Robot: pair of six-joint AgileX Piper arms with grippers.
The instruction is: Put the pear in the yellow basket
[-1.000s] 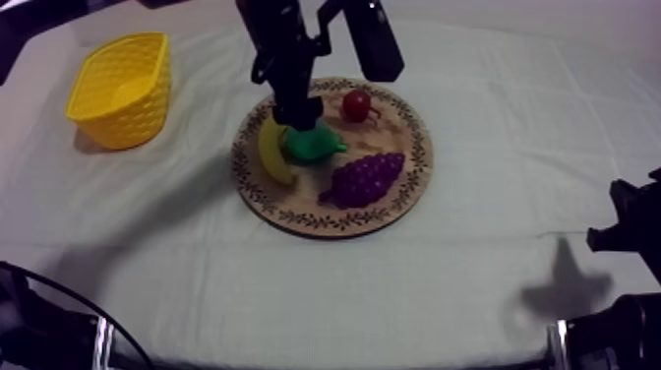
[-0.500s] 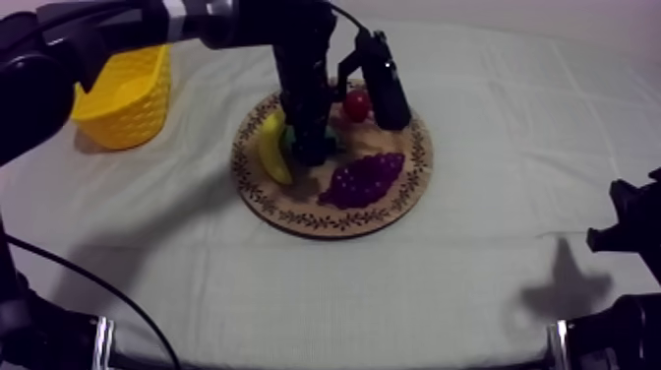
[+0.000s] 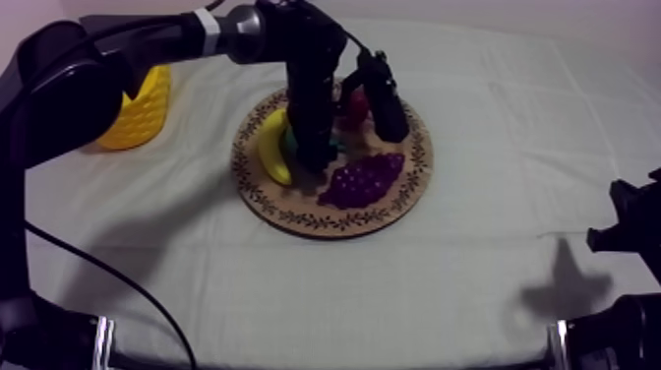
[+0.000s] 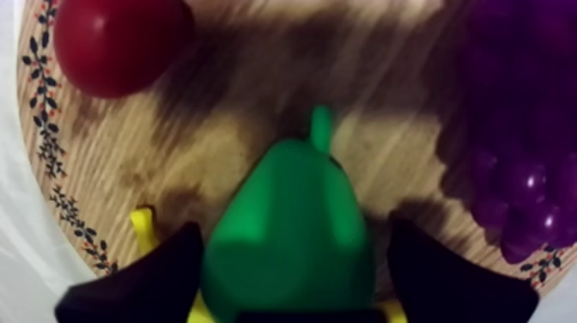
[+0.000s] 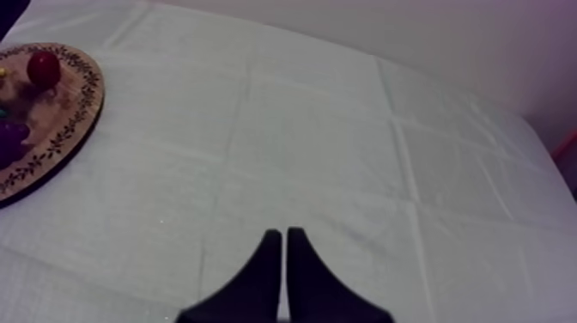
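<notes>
**Table, grey-white cloth: board, fruit, basket**

Surface: table [image 3: 472,256] under a creased grey-white cloth, with a pale wall beyond its far edge.

Board [image 3: 413,187]: round and wooden with a leaf-patterned rim, lying mid-table toward the far edge.

Pear [image 4: 288,232]: green, lying on the board near its centre. The banana [image 3: 270,153] is by the board's left edge, the small red fruit [image 4: 116,43] toward its far edge and the grapes [image 3: 364,180] toward its near edge.

Basket [image 3: 138,113]: yellow, at the table's far left corner.

Left gripper [image 4: 292,228]: down on the board, fingers apart, one on each side of the pear.

Right gripper [image 5: 284,232]: fingers together, over bare cloth at the right edge.
</notes>
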